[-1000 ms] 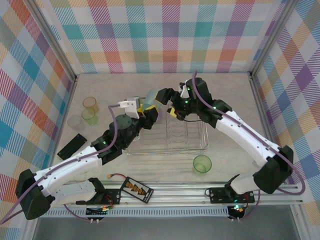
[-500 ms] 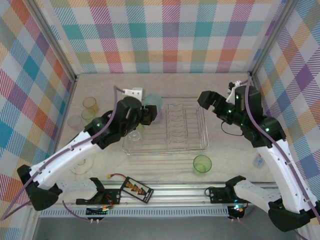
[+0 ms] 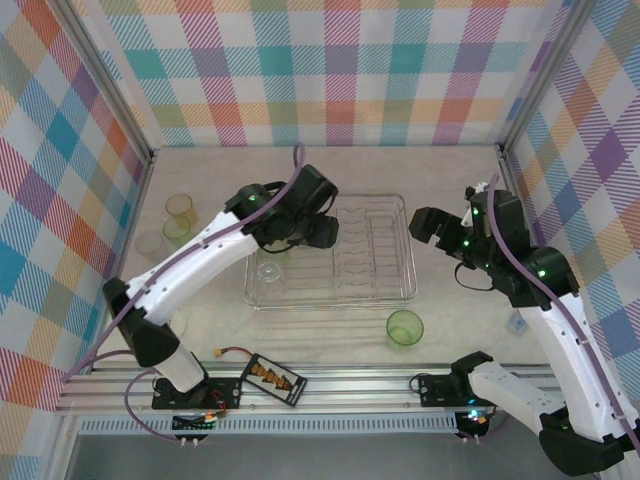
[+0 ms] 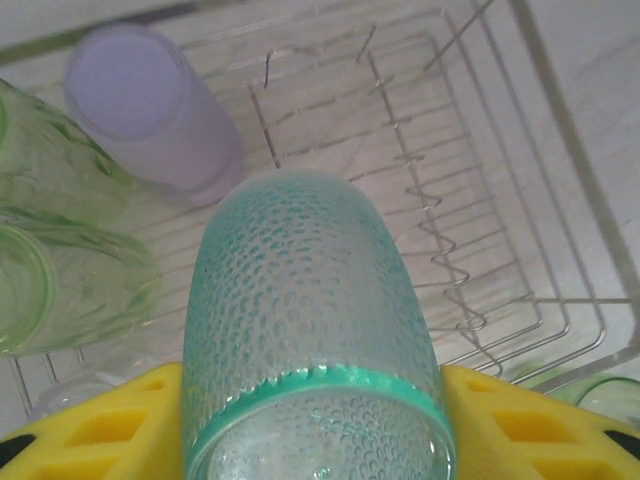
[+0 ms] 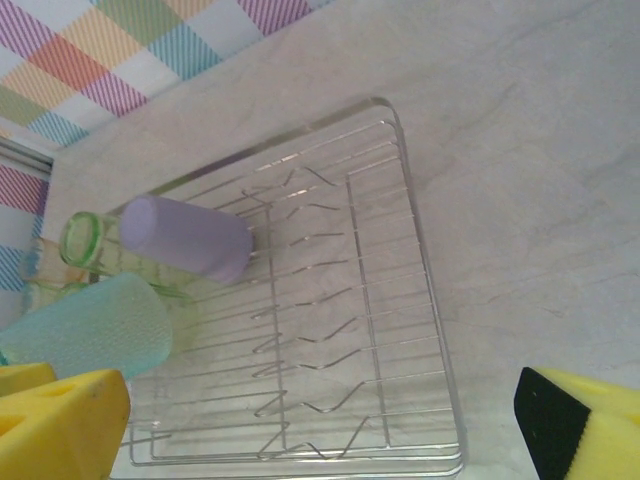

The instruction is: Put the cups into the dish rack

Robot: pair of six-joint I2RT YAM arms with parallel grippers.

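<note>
Left fingers (image 4: 90,430) clamp teal cup (image 4: 310,330) — over dish rack (image 4: 480,180).

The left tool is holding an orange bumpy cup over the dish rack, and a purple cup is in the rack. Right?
Not quite: the bumpy cup in the left tool is teal, not orange, as the left wrist view shows. It is over the dish rack, and the purple cup is in it.
</note>
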